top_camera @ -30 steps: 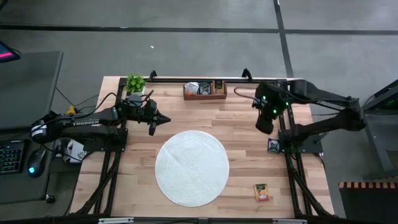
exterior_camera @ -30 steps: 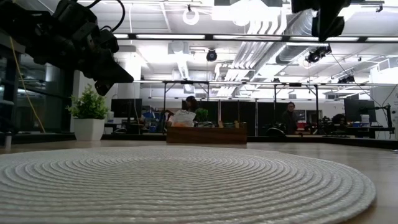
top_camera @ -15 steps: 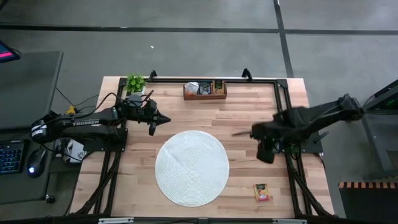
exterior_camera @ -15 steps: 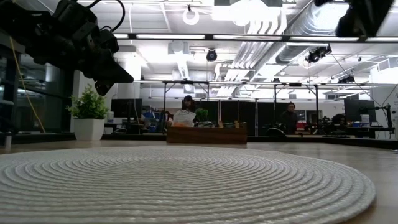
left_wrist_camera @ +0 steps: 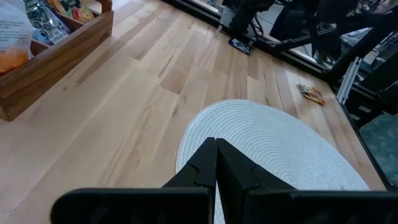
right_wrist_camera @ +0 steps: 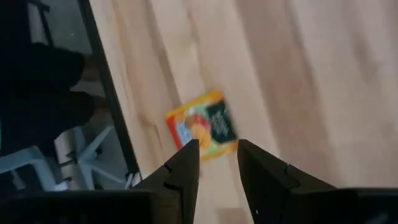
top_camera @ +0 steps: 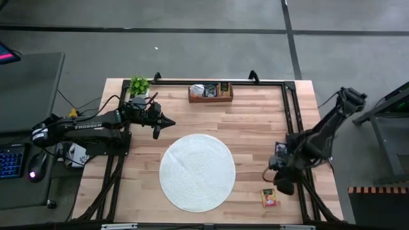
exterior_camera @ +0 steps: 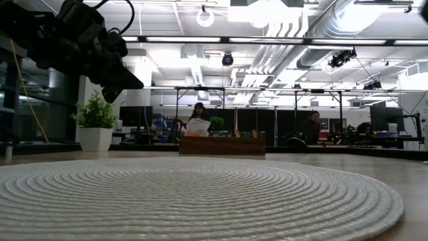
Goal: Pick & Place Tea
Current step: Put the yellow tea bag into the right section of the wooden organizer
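Observation:
A red-orange tea sachet (top_camera: 268, 197) lies flat on the wooden table near its front right corner, and shows in the right wrist view (right_wrist_camera: 202, 127) just beyond my fingers. My right gripper (top_camera: 280, 186) hovers above it and a little to its right, open, with nothing between its fingers (right_wrist_camera: 217, 163). A black sachet (top_camera: 280, 149) lies flat by the right frame rail. The wooden tray (top_camera: 210, 92) at the far edge holds more sachets. My left gripper (top_camera: 167, 122) is shut and empty, above the table just beyond the far left of the round white mat (top_camera: 197, 171).
A small potted plant (top_camera: 139, 85) stands at the far left corner. Black frame rails (top_camera: 289, 115) run along the table's right and far edges. Bare wood lies between the mat and the right rail. People and desks show in the room behind the table.
My right gripper has swung from the far right part of the table toward the near edge and come down, turning as it went, and now hangs over the red-orange sachet. It has passed out of the low view's top.

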You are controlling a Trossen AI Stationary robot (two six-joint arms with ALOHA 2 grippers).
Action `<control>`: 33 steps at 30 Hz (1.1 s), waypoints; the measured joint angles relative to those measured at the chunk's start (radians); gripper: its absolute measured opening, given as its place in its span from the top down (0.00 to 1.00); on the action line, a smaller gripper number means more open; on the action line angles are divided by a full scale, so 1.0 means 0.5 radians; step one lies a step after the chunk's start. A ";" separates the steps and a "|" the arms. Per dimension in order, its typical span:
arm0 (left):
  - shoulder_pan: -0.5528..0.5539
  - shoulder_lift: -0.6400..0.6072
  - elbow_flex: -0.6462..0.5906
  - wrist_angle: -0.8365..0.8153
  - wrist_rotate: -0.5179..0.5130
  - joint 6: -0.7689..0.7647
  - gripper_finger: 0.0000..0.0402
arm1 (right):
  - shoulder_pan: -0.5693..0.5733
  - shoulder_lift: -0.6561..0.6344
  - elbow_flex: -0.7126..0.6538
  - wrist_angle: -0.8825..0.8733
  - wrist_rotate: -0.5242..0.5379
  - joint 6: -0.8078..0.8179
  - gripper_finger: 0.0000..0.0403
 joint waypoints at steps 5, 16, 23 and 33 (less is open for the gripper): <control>-0.001 0.000 0.000 0.000 0.000 0.000 1.00 | 0.306 0.003 -0.213 0.230 0.107 0.304 0.74; -0.001 0.000 0.000 0.000 0.000 0.000 1.00 | 0.507 0.006 -0.466 0.696 0.250 0.177 0.69; -0.001 0.000 0.000 0.000 0.000 0.000 1.00 | 0.506 0.092 -0.503 0.763 0.194 0.087 0.54; 0.000 0.000 -0.001 0.000 0.000 0.000 1.00 | 0.506 0.534 -0.414 0.811 0.127 -0.018 0.43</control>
